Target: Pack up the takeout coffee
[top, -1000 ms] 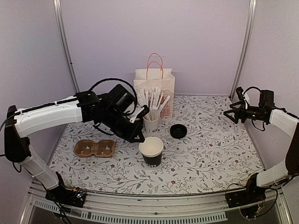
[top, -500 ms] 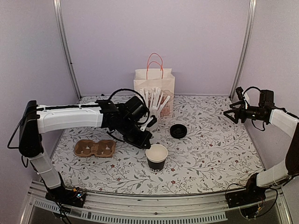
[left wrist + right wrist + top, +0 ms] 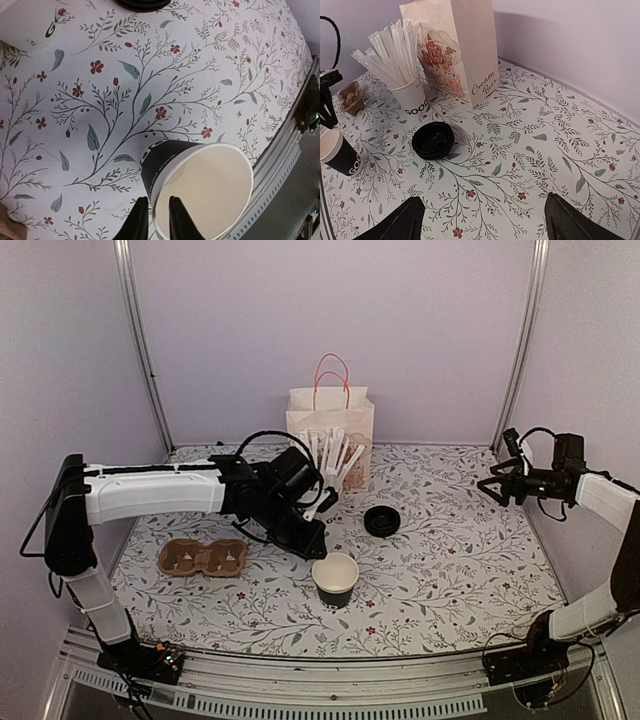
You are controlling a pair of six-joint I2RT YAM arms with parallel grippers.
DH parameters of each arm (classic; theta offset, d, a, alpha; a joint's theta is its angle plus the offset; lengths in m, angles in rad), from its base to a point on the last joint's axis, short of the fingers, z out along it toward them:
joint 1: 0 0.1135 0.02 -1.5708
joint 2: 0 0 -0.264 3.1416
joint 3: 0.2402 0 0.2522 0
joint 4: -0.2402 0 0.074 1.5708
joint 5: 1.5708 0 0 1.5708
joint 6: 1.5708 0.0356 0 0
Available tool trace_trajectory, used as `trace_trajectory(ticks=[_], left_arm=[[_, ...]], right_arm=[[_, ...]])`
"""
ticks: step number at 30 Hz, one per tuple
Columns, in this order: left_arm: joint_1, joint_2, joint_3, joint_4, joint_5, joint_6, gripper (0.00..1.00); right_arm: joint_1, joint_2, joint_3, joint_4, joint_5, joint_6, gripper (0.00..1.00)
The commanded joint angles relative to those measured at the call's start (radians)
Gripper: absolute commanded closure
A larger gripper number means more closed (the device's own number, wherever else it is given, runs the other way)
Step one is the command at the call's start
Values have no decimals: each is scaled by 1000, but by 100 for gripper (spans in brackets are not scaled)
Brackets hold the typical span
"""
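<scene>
The left arm stretches low across the bench [image 3: 450, 570] from the left, wrist tipped down, setting the left gripper [image 3: 318, 543] at the far-left rim of the cup [image 3: 335, 580]. The cup stands upright and lidless at the bench's middle front. Its rim runs between the two fingers [image 3: 136, 222], which are slightly apart; whether they pinch it I cannot tell. The lid [image 3: 381, 521] lies apart, behind and to the right. The right arm hangs raised at the right edge, the right gripper [image 3: 497, 485] spread wide, holding nothing.
</scene>
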Motion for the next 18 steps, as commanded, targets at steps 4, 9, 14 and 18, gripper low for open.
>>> trace_trajectory(ticks=[4, 9, 14, 18], left_arm=[[-12, -102, 87, -67, -72, 32, 75], [12, -194, 112, -97, -236, 134, 63], [173, -317, 27, 61, -372, 221, 51], [414, -415, -72, 293, -324, 183, 43]], right_arm=[[7, 12, 32, -9, -5, -12, 14], [16, 11, 33, -28, -30, -33, 14], [65, 11, 62, -66, -33, -60, 13], [237, 21, 126, -166, 140, -135, 14]])
